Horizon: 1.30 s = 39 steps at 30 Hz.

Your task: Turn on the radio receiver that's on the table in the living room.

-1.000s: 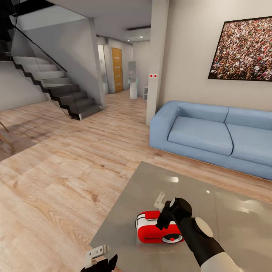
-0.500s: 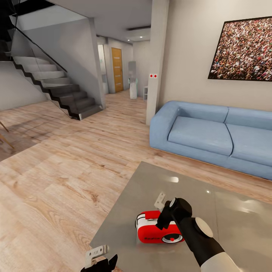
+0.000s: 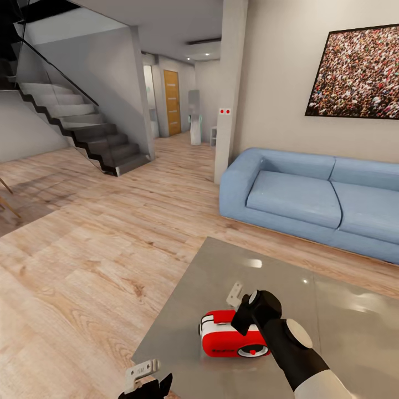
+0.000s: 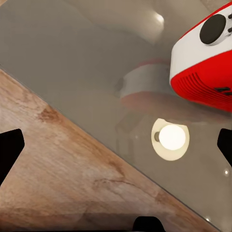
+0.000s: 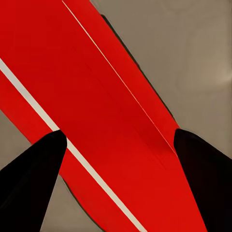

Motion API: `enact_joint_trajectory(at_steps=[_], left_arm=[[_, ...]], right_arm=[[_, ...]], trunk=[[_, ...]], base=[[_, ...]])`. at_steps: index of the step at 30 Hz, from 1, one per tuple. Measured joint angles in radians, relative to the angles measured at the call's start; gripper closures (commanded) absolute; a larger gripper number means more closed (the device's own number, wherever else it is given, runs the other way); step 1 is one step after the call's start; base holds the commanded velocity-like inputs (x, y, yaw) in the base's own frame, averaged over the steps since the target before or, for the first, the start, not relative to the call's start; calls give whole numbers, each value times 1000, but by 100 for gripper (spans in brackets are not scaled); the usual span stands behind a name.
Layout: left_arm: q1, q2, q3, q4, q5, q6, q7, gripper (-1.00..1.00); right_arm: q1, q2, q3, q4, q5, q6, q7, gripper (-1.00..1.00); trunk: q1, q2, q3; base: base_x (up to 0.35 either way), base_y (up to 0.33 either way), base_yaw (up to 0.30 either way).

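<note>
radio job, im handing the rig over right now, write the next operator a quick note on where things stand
Right claw: partly closed, right over the radio receiver, fingertips either side of its red top in the right wrist view; contact can't be confirmed.
Left claw: open, idle at the near left edge of the table, holding nothing.
Radio sits on the table's near part, dial face toward the robot.
Done: robot is at the table, right arm on target.
Left: press or switch the radio on. No sign yet that it is on.

Red-and-white radio receiver [image 3: 233,338], light-blue sofa [image 3: 310,199]
</note>
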<state>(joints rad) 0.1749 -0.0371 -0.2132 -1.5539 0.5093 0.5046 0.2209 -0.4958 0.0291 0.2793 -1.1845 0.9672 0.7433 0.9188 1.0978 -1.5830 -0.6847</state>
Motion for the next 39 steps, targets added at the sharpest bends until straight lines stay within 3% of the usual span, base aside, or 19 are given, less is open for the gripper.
enact_joint_trajectory(at_steps=[15, 39], left_arm=[[0, 0, 0, 0, 0, 1, 0, -100], [0, -3, -2, 0, 0, 2, 0, -100]], right_arm=[[0, 0, 0, 0, 0, 1, -1, 100], [0, 0, 0, 3, -3, 6, 0, 100]], trunk=[[0, 0, 0], [-92, 168, 75]], base=[[0, 0, 0], [0, 0, 0]])
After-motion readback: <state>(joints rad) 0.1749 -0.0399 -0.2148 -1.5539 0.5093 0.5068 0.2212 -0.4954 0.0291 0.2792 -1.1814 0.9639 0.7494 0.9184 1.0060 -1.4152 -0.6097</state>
